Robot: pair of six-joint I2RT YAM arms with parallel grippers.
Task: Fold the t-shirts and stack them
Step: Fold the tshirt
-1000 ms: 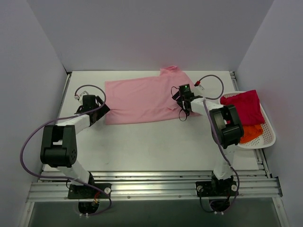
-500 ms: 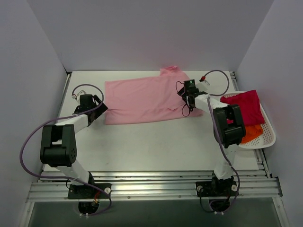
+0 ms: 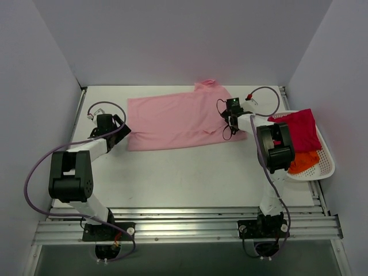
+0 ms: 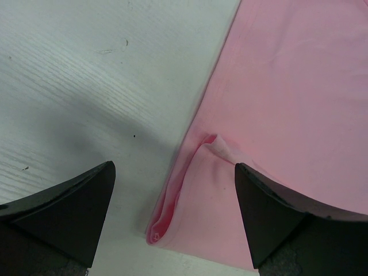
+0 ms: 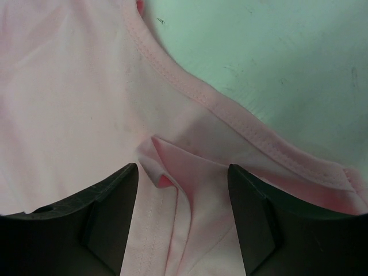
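Only the overhead view shows the basket (image 3: 329, 167). Pink shirt (image 3: 172, 122) lies flat; left gripper (image 4: 172, 167) and right gripper (image 5: 183, 167) gape over creases

Overhead, wrist views close over pink t-shirt (image 3: 172, 121)

Probably a robotics lab, plain booth walls (image 3: 172, 40), aluminium rail (image 3: 184, 227), white table (image 3: 172, 172)

You've got the spread t-shirt (image 3: 172, 121) lying flat on the table (image 3: 184, 178). Right of that shirt sits the basket (image 3: 328, 168), holding a second t-shirt (image 3: 298, 129) level with it and a third t-shirt (image 3: 303, 162) nearer you.
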